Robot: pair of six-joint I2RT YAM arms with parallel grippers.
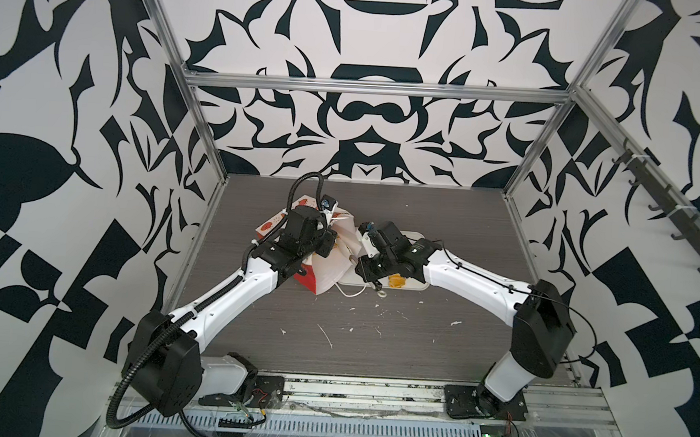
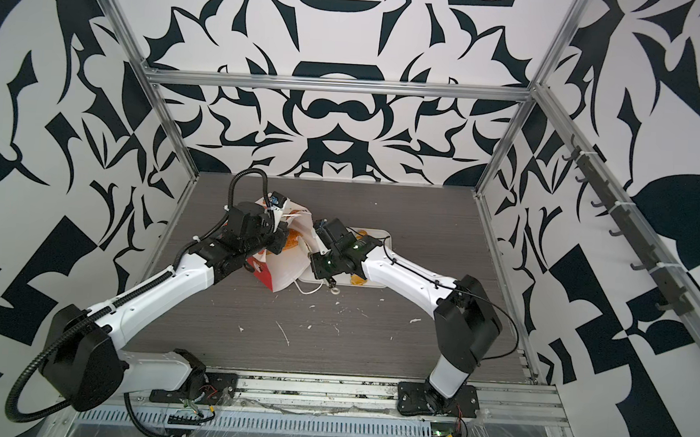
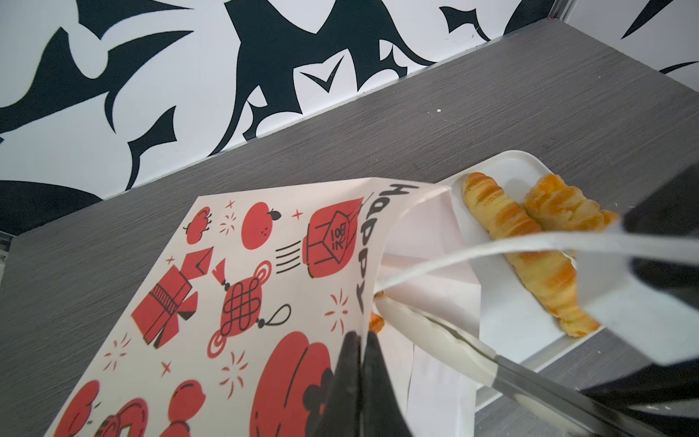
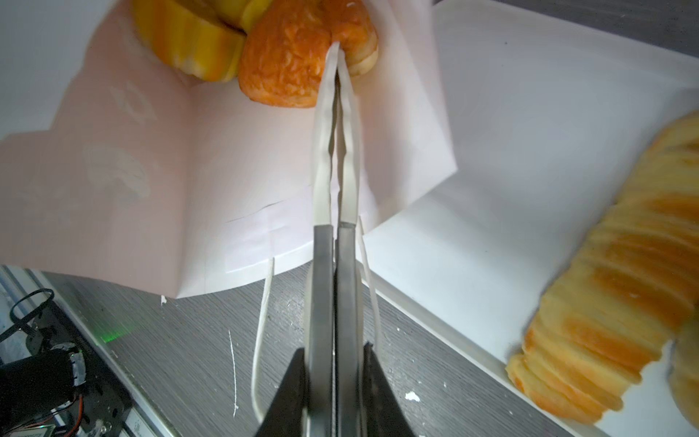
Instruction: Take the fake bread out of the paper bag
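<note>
From my left wrist, my left gripper (image 3: 362, 342) is pinched tight on the rim of the paper bag (image 3: 242, 287), whose mouth overlaps the edge of the white tray (image 3: 510, 170). On the tray lie the long twisted stick (image 3: 529, 257) and, touching it, a second golden pastry (image 3: 559, 204). From my right wrist, my right gripper (image 4: 336, 49) holds a pair of tongs that reach from over the tray into the bag, arms drawn narrow together, tips against an orange-brown bun (image 4: 283, 64) with a yellow ridged bun (image 4: 189, 45) just beside it. Whether I truly pinch it I cannot tell. In both top views the bag lies on its side against the tray, a cord handle (image 1: 351, 293) trailing on the table (image 1: 373, 354).
</note>
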